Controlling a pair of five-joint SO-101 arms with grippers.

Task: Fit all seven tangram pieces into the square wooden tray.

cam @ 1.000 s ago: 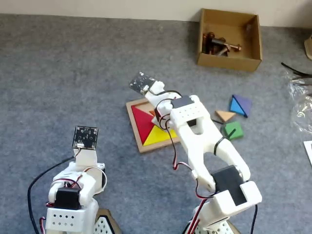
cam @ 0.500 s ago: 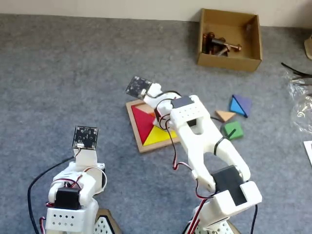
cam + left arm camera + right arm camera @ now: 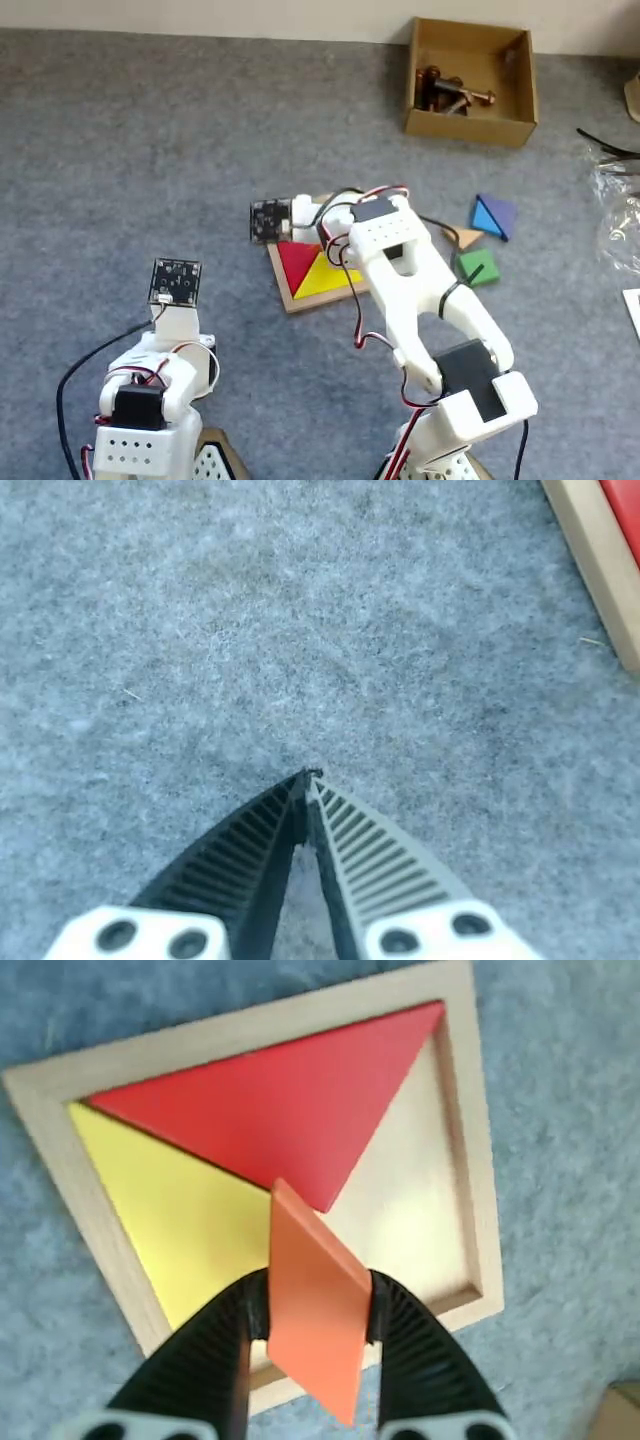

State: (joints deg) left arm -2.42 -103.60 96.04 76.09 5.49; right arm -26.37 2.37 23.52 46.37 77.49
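Observation:
The square wooden tray [image 3: 281,281] [image 3: 42,1128] lies mid-table with a red triangle [image 3: 294,256] [image 3: 290,1120] and a yellow triangle [image 3: 325,277] [image 3: 195,1230] set in it. My right gripper [image 3: 315,1310] hovers just above the tray, shut on an orange parallelogram piece [image 3: 312,1310] held on edge. Its arm [image 3: 400,270] covers much of the tray from above. Loose on the carpet to the right lie a blue and purple piece [image 3: 493,215], a tan triangle [image 3: 462,237] and a green square [image 3: 478,267]. My left gripper [image 3: 305,780] is shut, empty, low over bare carpet left of the tray.
A cardboard box [image 3: 470,82] with wooden and metal parts stands at the back right. Clear plastic and cables [image 3: 615,190] lie at the right edge. The tray's corner [image 3: 595,550] shows in the left wrist view. Grey carpet stretches free to the left.
The right arm's wrist has turned in place over the tray, keeping the orange piece at the same height. The left arm has stayed still.

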